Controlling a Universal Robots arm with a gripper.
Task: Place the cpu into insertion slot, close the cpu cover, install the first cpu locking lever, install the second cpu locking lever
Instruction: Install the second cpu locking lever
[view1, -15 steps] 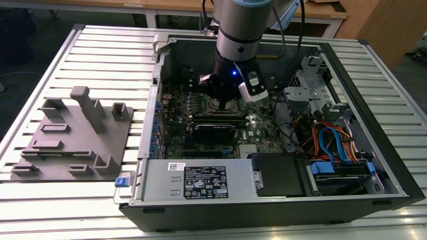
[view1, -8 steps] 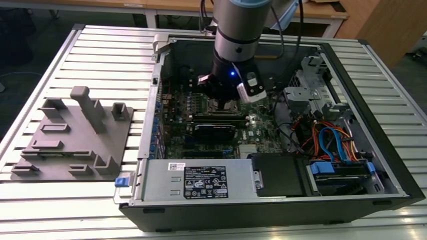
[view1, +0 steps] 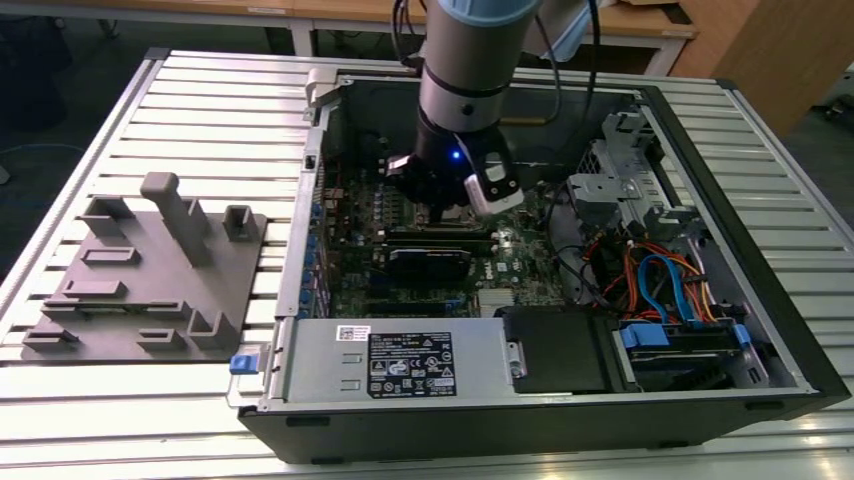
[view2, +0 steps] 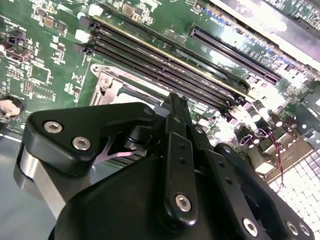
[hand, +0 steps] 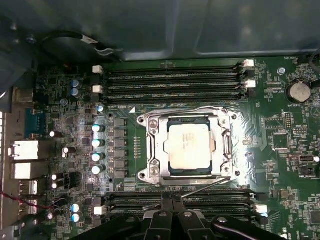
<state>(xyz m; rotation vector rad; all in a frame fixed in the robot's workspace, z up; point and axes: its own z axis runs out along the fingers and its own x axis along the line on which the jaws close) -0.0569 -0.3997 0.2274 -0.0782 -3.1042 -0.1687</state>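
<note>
gripper (hand: 172, 200) clenched, fingers pressed together with nothing between them, poised just above the motherboard (hand: 280, 145) beside the memory slots (hand: 175, 80). cpu (hand: 188, 147) sits in the insertion slot (hand: 226, 147), the cpu cover (hand: 159, 145) closed flat around it, inside the computer case (view1: 747, 300).

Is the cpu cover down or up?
Down: in the first wrist view the cpu cover lies flat around the cpu.

From high and far off we look down into the open computer case (view1: 561, 250); both wrist views hover close over its motherboard (hand: 280, 145).
</note>
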